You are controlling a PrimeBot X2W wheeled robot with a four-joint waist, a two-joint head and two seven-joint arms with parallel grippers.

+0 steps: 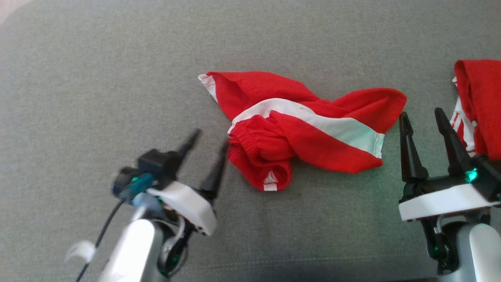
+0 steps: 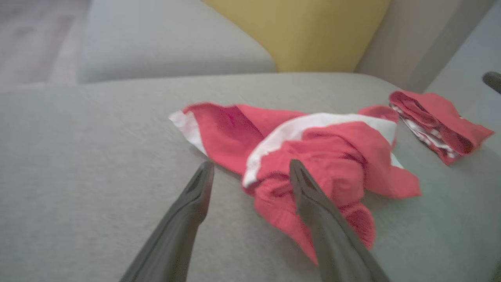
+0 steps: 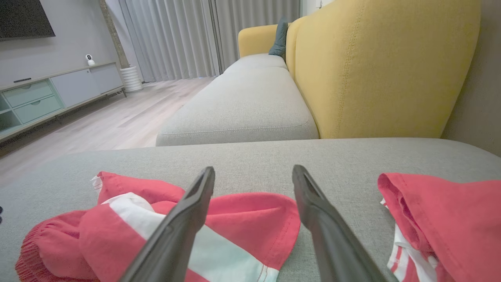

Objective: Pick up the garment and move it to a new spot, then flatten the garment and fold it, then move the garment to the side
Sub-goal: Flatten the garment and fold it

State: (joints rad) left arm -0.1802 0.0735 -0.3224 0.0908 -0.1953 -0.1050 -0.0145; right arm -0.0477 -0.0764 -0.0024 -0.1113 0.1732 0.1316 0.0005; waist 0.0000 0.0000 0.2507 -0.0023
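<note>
The garment (image 1: 297,129) is a pair of red shorts with a broad white stripe, lying crumpled in the middle of the grey cushion. My left gripper (image 1: 210,139) is open just to the left of the elastic waistband, blurred and holding nothing. In the left wrist view the left gripper (image 2: 250,164) has one finger over the bunched waistband of the garment (image 2: 332,164). My right gripper (image 1: 420,113) stands open just off the garment's right leg hem. The right wrist view shows that gripper (image 3: 252,169) above the hem of the garment (image 3: 250,219), empty.
A second red and white garment (image 1: 481,105), folded, lies at the right edge beside my right gripper, also visible as the folded garment (image 3: 442,219). A yellow sofa back (image 3: 383,66) rises behind the grey cushion (image 1: 117,78). Wooden floor and a low cabinet (image 3: 47,98) lie beyond.
</note>
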